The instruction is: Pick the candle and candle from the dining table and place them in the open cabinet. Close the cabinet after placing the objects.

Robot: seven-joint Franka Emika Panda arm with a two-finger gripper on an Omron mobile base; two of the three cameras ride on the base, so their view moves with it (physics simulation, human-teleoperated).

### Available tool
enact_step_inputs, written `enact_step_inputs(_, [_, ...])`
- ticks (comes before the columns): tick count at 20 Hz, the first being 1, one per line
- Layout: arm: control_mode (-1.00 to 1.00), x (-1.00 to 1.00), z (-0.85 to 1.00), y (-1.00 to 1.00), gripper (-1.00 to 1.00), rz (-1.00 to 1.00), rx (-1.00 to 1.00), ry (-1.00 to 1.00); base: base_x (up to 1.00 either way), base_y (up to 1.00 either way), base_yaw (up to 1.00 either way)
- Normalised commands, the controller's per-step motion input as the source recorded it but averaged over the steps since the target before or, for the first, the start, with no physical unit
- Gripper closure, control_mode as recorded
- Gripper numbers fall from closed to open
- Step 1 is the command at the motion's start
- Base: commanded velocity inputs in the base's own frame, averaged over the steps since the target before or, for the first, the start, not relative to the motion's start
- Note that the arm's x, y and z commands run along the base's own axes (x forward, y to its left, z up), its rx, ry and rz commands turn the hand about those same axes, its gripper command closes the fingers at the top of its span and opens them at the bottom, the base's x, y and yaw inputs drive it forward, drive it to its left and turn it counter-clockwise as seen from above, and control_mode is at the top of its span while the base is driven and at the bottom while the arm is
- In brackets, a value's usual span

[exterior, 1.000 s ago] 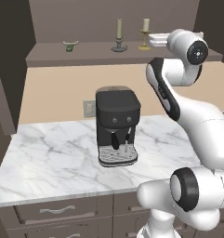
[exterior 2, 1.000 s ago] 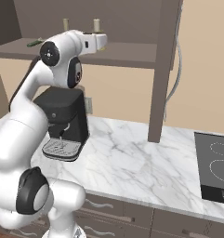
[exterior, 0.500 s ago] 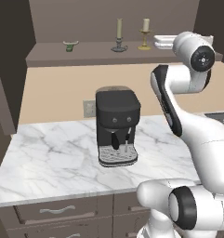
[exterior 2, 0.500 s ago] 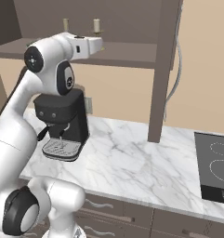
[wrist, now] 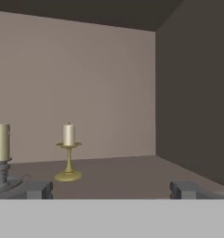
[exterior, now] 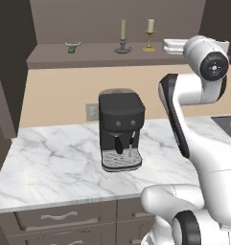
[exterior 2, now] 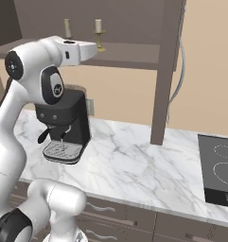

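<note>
Trouble, if it comes, won't come from the withdrawal: your gripper [wrist: 111,189] sits with its jaws wide apart and empty out in front of the open cabinet [wrist: 187,88], and a sideways swing would not reach the cream candle [wrist: 68,134] on its brass holder or the olive candle [wrist: 1,142] at the hand view's left edge. Both candles stand upright on the cabinet's floor, so only the closing appears left. Below, in the left base view's centre, a black coffee machine [exterior: 120,128] stands on the marble counter [exterior: 50,162].

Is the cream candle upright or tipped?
Upright. The cream candle stands straight in its gold holder on the cabinet shelf, beside the olive candle; the open gripper holds nothing.
</note>
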Motion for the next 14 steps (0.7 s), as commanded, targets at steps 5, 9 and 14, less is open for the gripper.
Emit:
enact_step_inputs(5, [-1.00, -0.44, 0.00, 0.01, -1.00, -0.03, 0.00, 0.01, 0.00, 0.00, 0.00])
enact_step_inputs(9, [-1.00, -0.45, 0.00, 0.00, -1.00, -0.02, 0.00, 0.00, 0.00, 0.00, 0.00])
enact_step_inputs(14, [-1.00, -0.41, -0.02, 0.00, -1.00, -0.04, 0.00, 0.00, 0.00, 0.00, 0.00])
